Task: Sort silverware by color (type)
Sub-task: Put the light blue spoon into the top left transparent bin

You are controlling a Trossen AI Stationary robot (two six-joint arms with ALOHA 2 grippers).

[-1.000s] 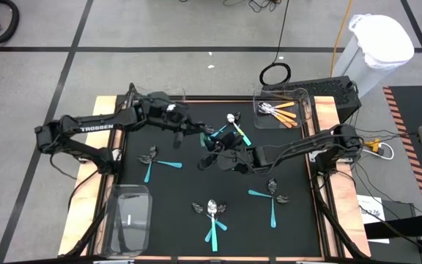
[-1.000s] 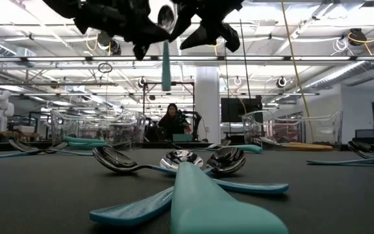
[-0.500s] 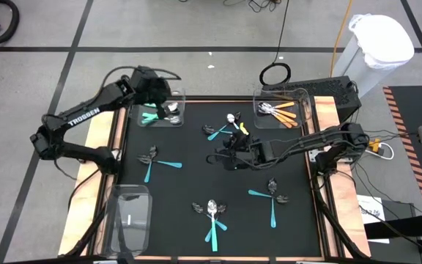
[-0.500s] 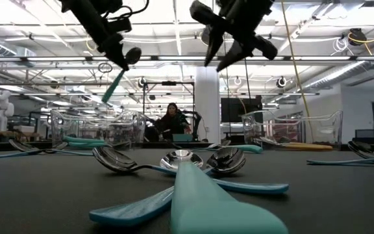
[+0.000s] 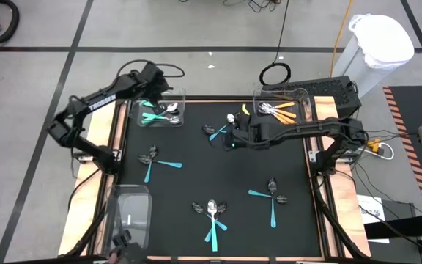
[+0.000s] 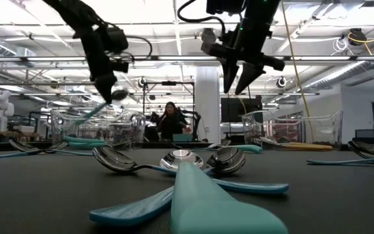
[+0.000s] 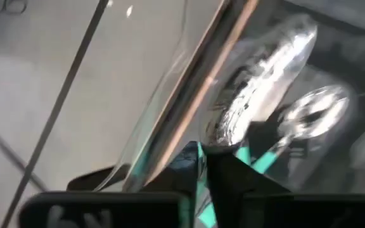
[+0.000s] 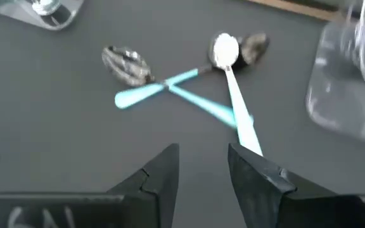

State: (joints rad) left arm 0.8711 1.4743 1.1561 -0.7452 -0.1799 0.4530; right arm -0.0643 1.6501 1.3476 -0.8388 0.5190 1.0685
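Two arms up top: left arm reads "TROSSEN", left gripper (image 5: 165, 108) over teal bin (image 5: 141, 108). Low: it pinches a teal spoon (image 6: 95, 110). R wrist: right gripper (image 8: 201, 166) gapes empty above crossed teal spoons (image 8: 170, 85).

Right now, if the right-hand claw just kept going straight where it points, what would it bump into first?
Probably the teal-handled spoons crossed on the black mat. The right gripper, fingers open and empty, aims at them, though how high it hangs above them is hard to judge.
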